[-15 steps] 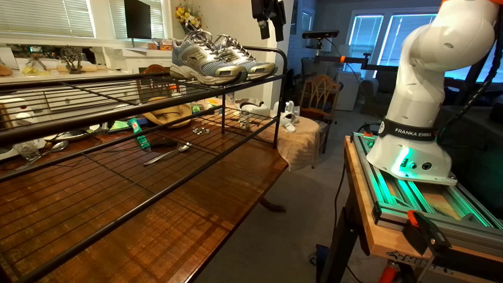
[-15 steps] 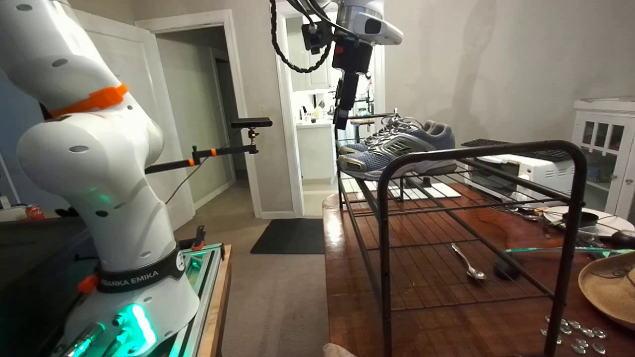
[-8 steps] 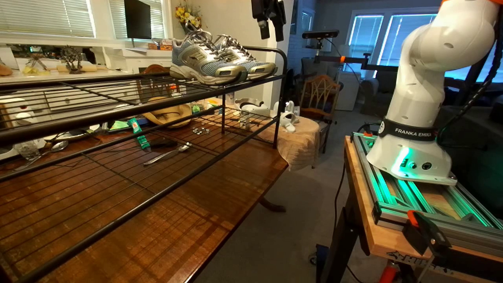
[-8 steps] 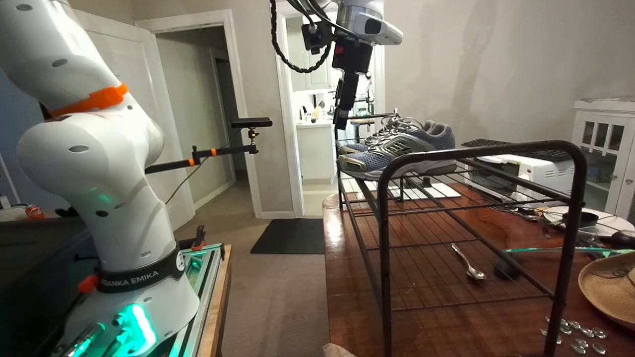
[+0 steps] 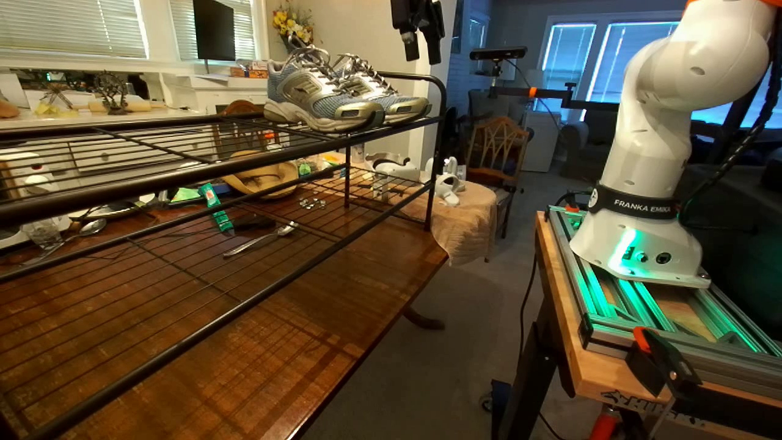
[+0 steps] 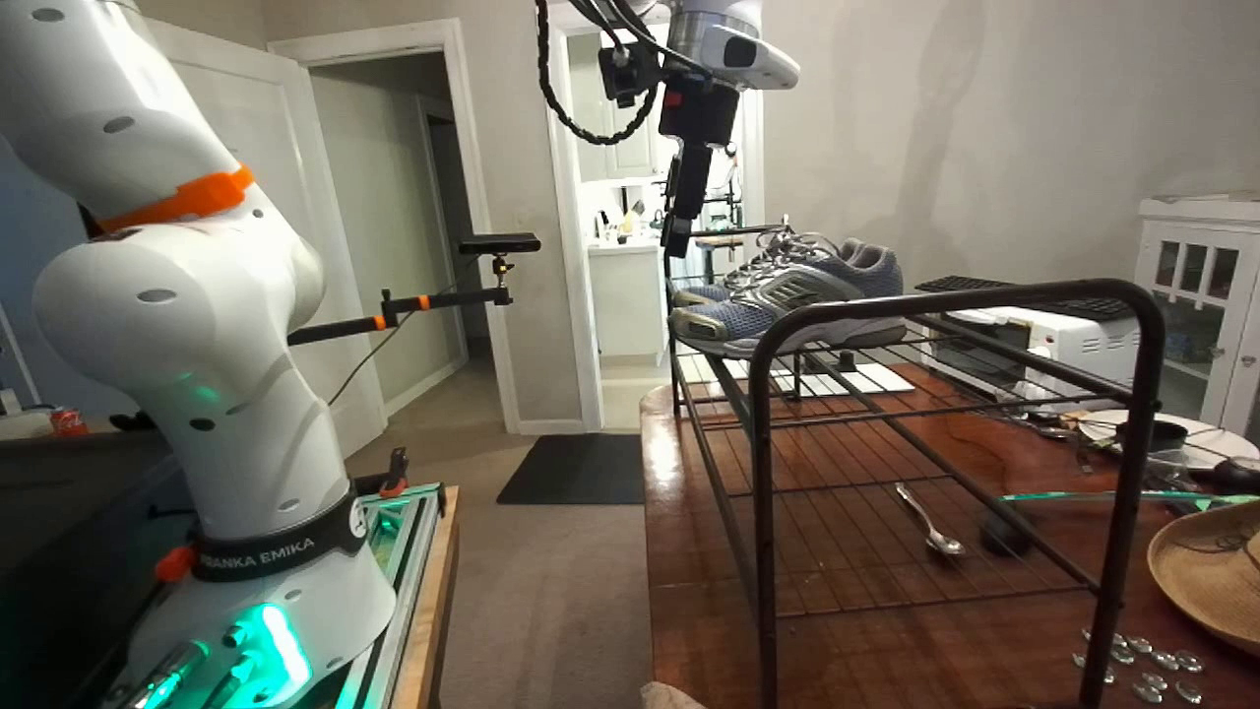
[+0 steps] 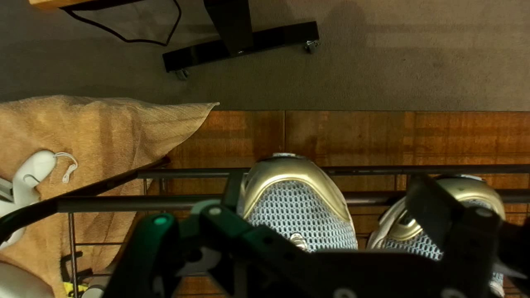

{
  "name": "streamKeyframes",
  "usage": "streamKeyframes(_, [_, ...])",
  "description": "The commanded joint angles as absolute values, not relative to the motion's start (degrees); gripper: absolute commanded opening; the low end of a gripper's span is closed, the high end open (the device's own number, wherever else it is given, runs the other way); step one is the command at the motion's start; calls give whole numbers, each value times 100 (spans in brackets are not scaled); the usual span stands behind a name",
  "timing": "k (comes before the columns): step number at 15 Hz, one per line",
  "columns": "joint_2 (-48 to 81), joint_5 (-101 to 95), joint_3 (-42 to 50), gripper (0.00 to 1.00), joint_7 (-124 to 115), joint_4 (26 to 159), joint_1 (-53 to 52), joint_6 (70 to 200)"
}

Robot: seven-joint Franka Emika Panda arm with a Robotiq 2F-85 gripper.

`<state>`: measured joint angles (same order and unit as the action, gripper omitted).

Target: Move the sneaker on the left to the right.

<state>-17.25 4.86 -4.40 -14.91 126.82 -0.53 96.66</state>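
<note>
Two matching silvery-grey sneakers stand side by side on the rack's upper shelf. In an exterior view, the nearer one (image 5: 321, 98) partly hides the farther one (image 5: 400, 104). In an exterior view (image 6: 787, 300), the near sneaker hides most of its mate (image 6: 701, 293). The wrist view shows a left toe (image 7: 296, 203) and a right toe (image 7: 474, 192); their heels are hidden. My gripper (image 6: 676, 241) hangs above the toe ends, apart from both, also in an exterior view (image 5: 423, 54). In the wrist view its fingers (image 7: 331, 194) are spread and empty, one overlapping the right sneaker.
The black wire rack (image 5: 366, 241) has two shelves, rails and raised end bars (image 6: 950, 292). It stands on a wooden table (image 6: 689, 630). A spoon (image 6: 928, 522), a straw hat (image 6: 1211, 566) and glass beads (image 6: 1142, 665) lie on the table. A cloth-covered surface (image 7: 103, 132) adjoins one rack end.
</note>
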Motion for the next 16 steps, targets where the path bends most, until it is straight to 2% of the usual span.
streamKeyframes(1, [-1722, 483, -427, 100, -1493, 12673, -66, 9657])
streamKeyframes(11, [-1722, 483, -427, 100, -1493, 12673, -66, 9657])
streamKeyframes(16, [-1585, 325, -497, 100, -1390, 12730, -113, 10659])
